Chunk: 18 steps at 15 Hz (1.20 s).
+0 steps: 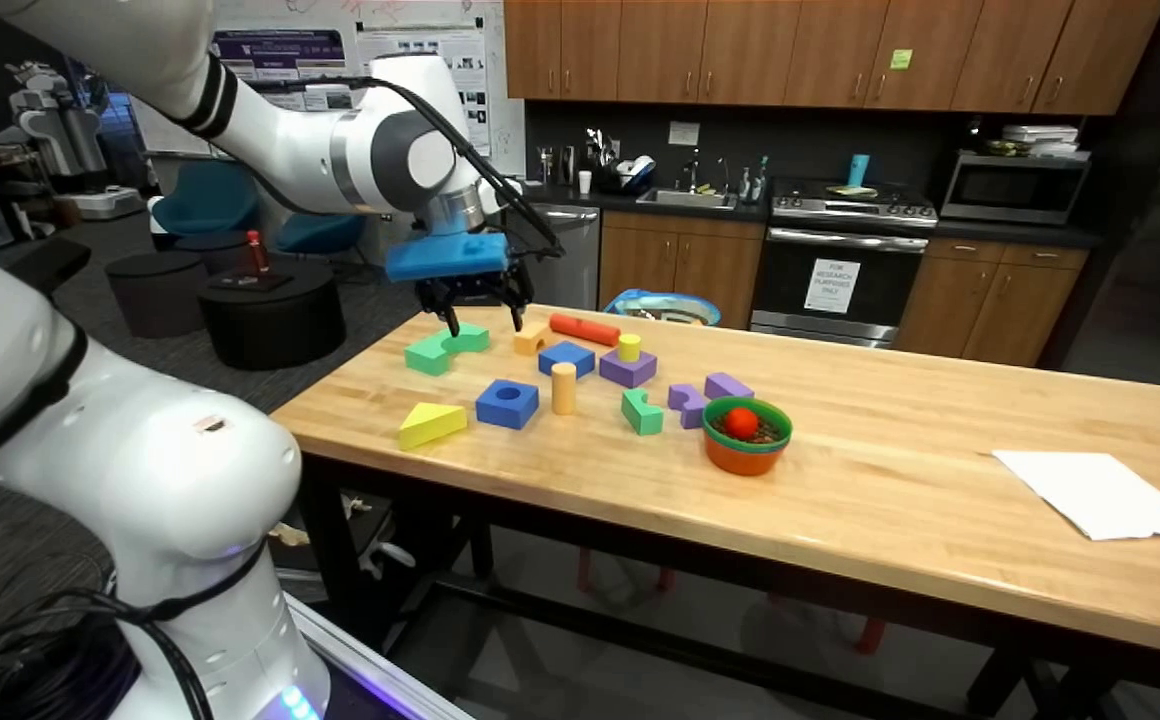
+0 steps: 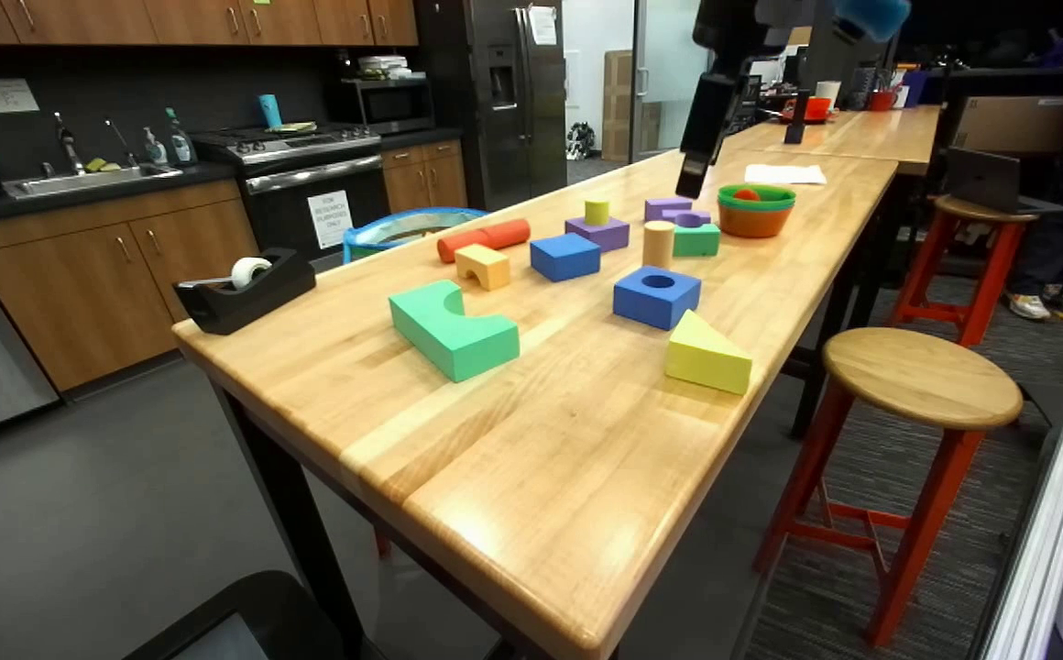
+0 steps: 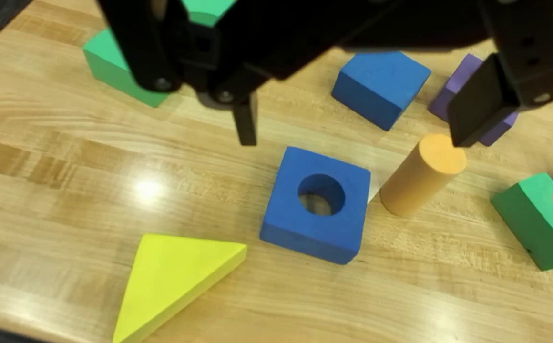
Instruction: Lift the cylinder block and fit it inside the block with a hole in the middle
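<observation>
Table (image 1: 890, 420) check: gripper (image 1: 486, 322) wide, cylinder block (image 3: 419, 178) upright

Over the long wooden table I have the gripper hanging, jaws well apart, nothing between them; the green curved block (image 2: 444, 335) lies near one end; the blue holed block (image 3: 317, 229) sits flat, hole facing up; just beside it, apart, the orange cylinder block stands on the table.

Yellow triangular block (image 3: 174, 276), tape dispenser (image 2: 258, 295), white paper (image 1: 1100, 495), stacked bowls (image 1: 744, 461)
</observation>
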### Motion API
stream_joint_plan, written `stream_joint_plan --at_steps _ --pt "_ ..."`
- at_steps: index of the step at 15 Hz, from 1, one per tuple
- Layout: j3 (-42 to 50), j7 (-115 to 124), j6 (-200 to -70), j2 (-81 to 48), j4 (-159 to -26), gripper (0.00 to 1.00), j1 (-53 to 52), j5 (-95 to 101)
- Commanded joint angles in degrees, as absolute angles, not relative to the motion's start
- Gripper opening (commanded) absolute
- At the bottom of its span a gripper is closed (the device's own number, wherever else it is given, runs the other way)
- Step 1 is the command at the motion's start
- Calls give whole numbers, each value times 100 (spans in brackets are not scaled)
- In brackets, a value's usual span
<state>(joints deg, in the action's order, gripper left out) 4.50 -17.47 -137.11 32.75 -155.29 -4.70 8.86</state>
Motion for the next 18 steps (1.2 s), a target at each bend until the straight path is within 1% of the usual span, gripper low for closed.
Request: stream_joint_plan --at_steps 1,4,5,6,8,13,18 --pt "318 -1357 -14385 3037 -15831 100 -197 966" --pt "-79 -704 -14861 2868 -15909 100 125 1220" --pt "-399 -331 -14935 2891 -15912 100 329 1529" --pt "31 -890 -14733 2945 -15915 100 21 1151" --pt "-249 -506 -14838 2896 -15909 100 176 1370" --pt "-403 -430 -14953 2813 -15801 100 227 1496" --pt "-210 -556 -14912 2425 -15367 100 308 1428"
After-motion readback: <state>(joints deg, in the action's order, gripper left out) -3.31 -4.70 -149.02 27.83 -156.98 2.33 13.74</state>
